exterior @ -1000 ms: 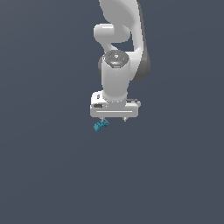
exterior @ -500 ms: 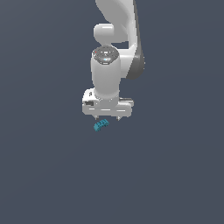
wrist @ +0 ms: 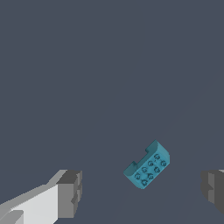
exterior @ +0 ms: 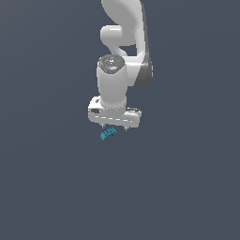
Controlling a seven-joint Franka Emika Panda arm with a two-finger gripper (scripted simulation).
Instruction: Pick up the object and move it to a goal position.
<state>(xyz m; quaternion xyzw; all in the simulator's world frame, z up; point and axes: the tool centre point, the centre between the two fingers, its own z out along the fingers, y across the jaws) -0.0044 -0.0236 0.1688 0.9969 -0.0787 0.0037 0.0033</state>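
Over the last second the arm has slid toward the exterior view's left and dropped a little, so the gripper (exterior: 114, 128) now hangs almost directly over the object (exterior: 108, 134) instead of off to one side of it. The object itself has not shifted: it lies on the plain grey desk (exterior: 51, 187) just below the white hand, its teal body peeking out beneath the hand's lower edge.

In the wrist view the object (wrist: 147, 165) shows as a small studded brick lying at a slant, its studs facing up toward the camera. It sits between the two fingertips (wrist: 70, 193), nearer the one at the far edge of that picture than the broad grey pad. The jaws stand wide apart, with nothing between them but the brick and bare desk, and neither pad touches it.

What this means, as I judge it: the approach is nearly lined up, but the grasp has not begun. The brick is off centre in the gap and turned askew to the pads, so a small sideways correction, and perhaps a twist of the wrist, would help before descending. Closing as things stand risks one pad striking first and pushing or spinning the piece. No goal marker is visible in either view.
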